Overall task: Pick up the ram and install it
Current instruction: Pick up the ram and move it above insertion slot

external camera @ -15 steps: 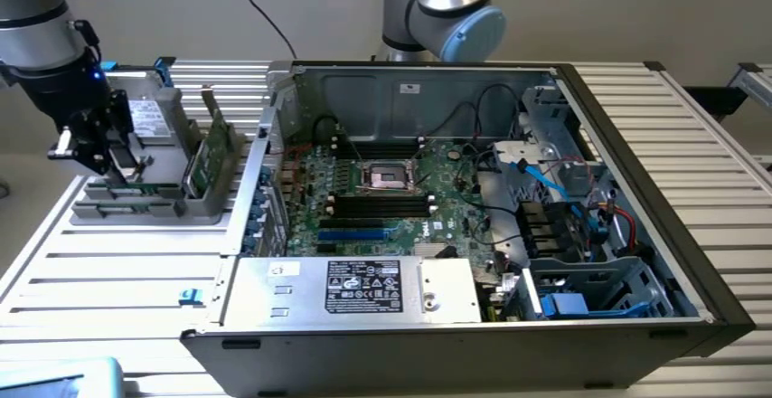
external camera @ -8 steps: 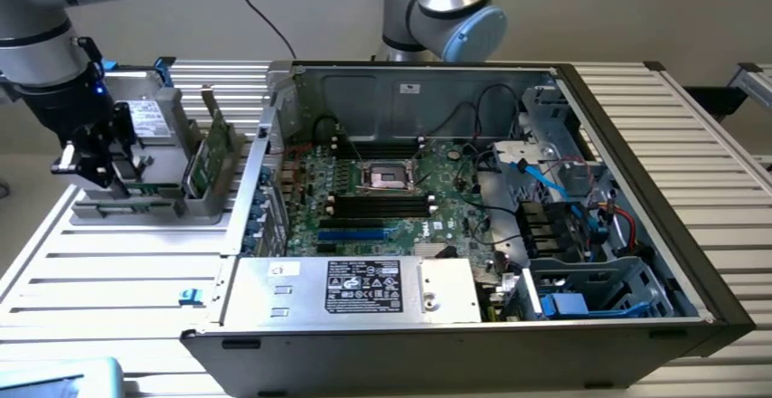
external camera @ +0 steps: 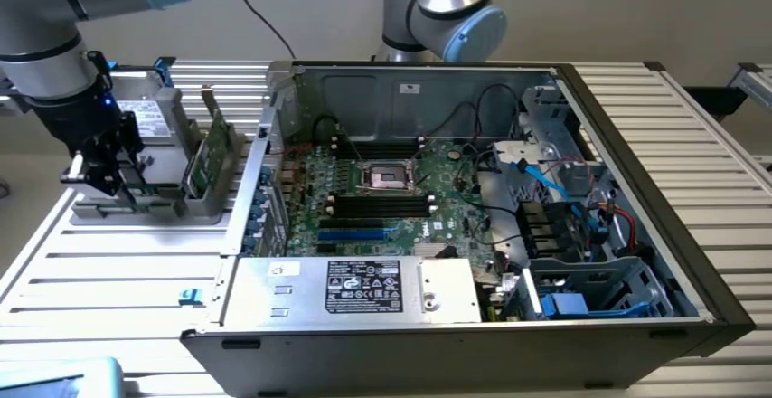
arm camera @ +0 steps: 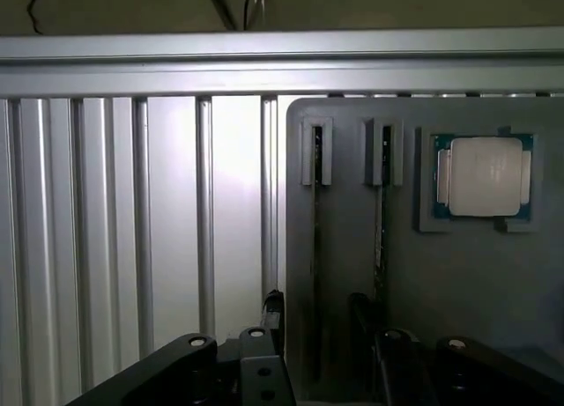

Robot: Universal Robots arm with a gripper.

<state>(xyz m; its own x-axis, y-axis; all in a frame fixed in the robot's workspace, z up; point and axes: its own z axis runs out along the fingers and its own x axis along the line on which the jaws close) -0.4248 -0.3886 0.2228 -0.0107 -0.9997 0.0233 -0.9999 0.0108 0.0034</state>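
Fingers (arm camera: 274, 311) stand spread and empty either side of the ram (arm camera: 315, 239), on edge in the grey holder (arm camera: 458, 274) at the exterior view's left of the computer case (external camera: 362, 99). We judge a clean pick needs them centred and square on it. We count two sticks, counting its neighbour (arm camera: 379, 239), and one processor (arm camera: 483, 177).

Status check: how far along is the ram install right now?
Done: nothing visible yet; the ram stands upright in its grey holder. In hand: the open pincer hangs over that holder, gripping nothing. Left: the grasp, the lift and seating it in the motherboard.
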